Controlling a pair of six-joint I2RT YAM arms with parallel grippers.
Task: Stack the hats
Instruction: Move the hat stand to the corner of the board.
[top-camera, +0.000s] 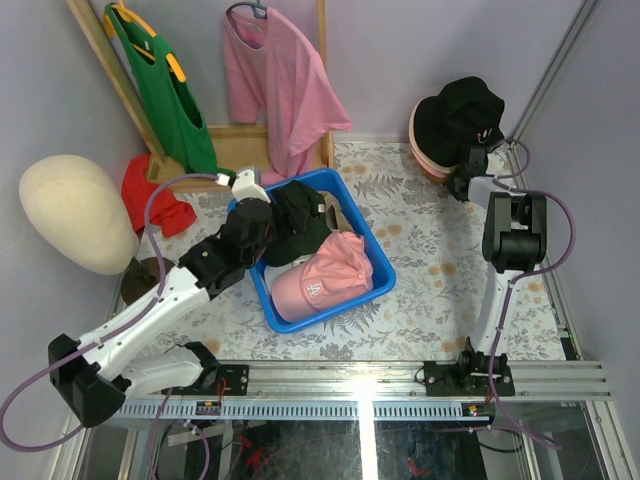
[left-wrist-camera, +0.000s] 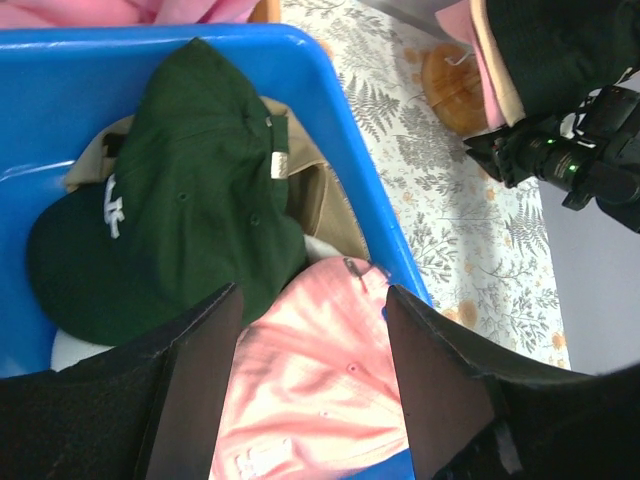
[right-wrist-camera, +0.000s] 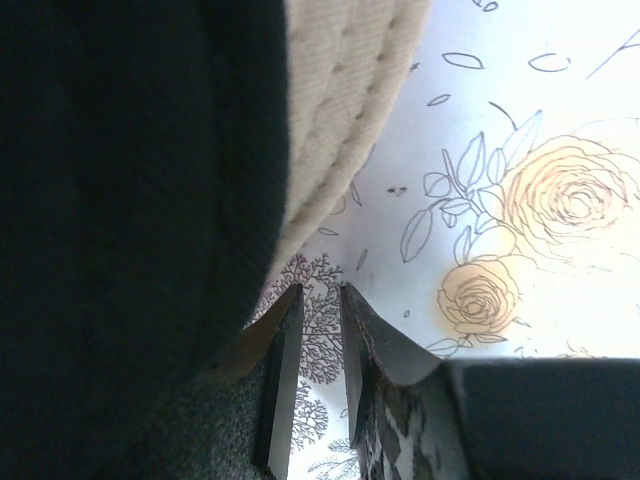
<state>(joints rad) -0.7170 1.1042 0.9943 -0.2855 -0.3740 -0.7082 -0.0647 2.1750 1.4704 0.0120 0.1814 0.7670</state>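
Note:
A blue bin (top-camera: 382, 268) holds a dark green cap (top-camera: 300, 225) (left-wrist-camera: 190, 190), a pink cap (top-camera: 325, 280) (left-wrist-camera: 320, 390), a tan cap (left-wrist-camera: 322, 200) under the green one, and a bit of white (left-wrist-camera: 72, 350). My left gripper (top-camera: 268, 215) (left-wrist-camera: 312, 295) hangs open and empty well above the green cap. At the back right, a black bucket hat (top-camera: 462, 115) (right-wrist-camera: 120, 200) lies on top of pink and tan hats (top-camera: 425, 155). My right gripper (top-camera: 462, 185) (right-wrist-camera: 320, 290) is down at the cloth beside this stack. Its jaws are almost shut, with nothing between them.
A cream mannequin head (top-camera: 75, 210) stands at the left, with a red cloth (top-camera: 160, 205) to the right of it. A green T-shirt (top-camera: 165, 90) and a pink T-shirt (top-camera: 285, 85) hang on a wooden rack (top-camera: 235, 140) at the back. A floral cloth (top-camera: 440, 260) covers the table.

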